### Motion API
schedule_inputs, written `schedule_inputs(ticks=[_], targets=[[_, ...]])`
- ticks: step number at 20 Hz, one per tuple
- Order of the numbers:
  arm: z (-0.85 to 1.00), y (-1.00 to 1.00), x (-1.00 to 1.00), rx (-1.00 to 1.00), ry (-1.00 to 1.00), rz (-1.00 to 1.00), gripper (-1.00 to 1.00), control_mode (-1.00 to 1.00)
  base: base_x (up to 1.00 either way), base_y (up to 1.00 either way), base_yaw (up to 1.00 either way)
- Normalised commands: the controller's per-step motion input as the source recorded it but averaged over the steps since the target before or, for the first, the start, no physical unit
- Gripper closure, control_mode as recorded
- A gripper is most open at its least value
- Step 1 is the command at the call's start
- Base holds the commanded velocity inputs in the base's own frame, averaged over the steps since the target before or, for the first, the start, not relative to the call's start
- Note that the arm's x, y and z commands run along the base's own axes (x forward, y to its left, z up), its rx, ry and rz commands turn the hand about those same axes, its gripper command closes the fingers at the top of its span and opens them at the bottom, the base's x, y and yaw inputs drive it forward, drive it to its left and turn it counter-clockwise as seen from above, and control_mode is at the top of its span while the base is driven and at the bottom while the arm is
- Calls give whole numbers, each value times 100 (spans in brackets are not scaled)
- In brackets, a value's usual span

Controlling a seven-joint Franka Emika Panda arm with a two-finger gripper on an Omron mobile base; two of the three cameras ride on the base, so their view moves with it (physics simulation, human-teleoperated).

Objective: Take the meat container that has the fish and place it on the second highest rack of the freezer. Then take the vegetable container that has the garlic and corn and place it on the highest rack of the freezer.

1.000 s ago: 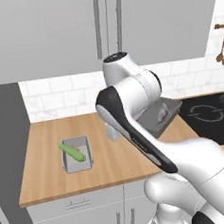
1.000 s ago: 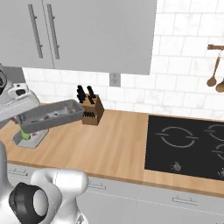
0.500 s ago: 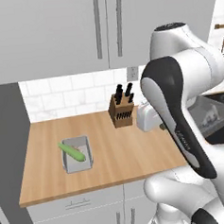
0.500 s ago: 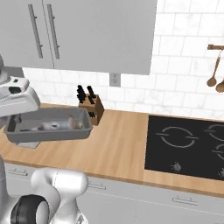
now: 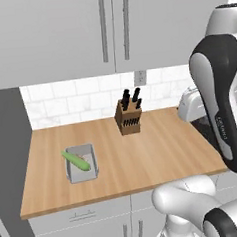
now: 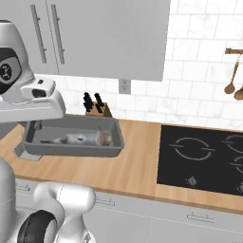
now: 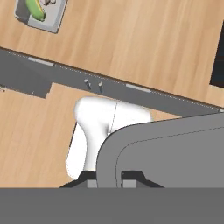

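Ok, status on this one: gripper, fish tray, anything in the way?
Gripper shut on the meat container, held above the counter. Fish inside. Vegetable container on the counter. Knife block well behind the held tray.

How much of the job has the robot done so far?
Nothing is put away yet. The tool is shut on the meat container, holding it up above the counter with the fish inside. It still has to go on the freezer's second highest rack. The vegetable container with the corn sits untouched on the counter, waiting for the highest rack.
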Motion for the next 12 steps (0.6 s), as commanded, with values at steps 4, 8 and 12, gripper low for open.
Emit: schedule_inputs(ticks=[4,8,12], targets=[[-2,-23,3,0,0,0,100,-100,0,0,0],[0,0,0,0,0,0,100,100,-20,-18,0],[0,0,0,0,0,0,100,100,-65,-31,0]])
